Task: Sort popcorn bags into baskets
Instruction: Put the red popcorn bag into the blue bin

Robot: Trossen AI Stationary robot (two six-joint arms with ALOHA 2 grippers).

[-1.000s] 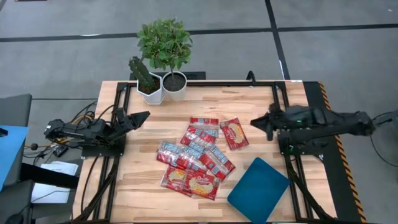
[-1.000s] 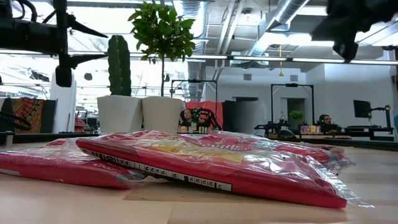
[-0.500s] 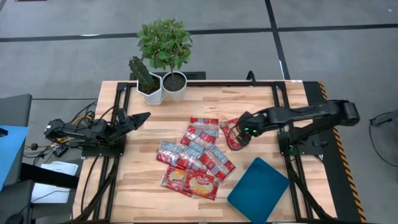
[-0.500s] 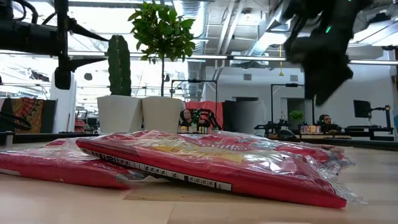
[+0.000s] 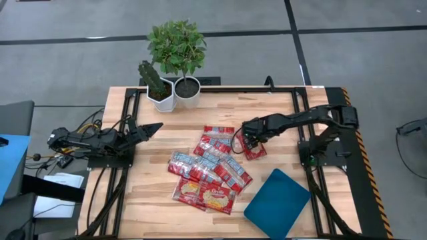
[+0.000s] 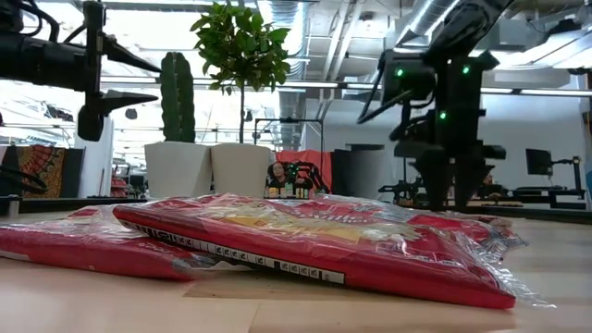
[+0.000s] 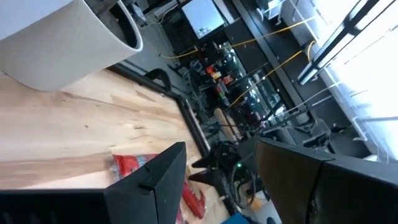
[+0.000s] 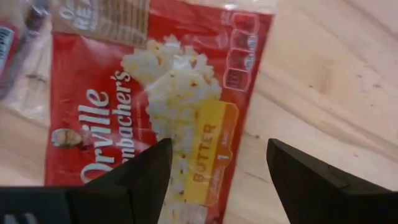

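Observation:
Several red popcorn bags lie overlapping in a pile at the table's middle. One more popcorn bag lies flat just to their right, picture side up. My right gripper hangs open over this bag, fingers pointing down. One finger is above the popcorn picture, the other above the wood beside the bag's long edge. The teal mat lies near the front right. My left gripper waits open, raised at the table's left side.
Two white pots, one with a cactus and one with a leafy plant, stand at the far edge left of the middle. Bare wood lies between the pile and the left arm, and along the front left.
My right gripper has swung from the table's right side toward the left and come down over the lone popcorn bag. The bags have stayed where they lay.

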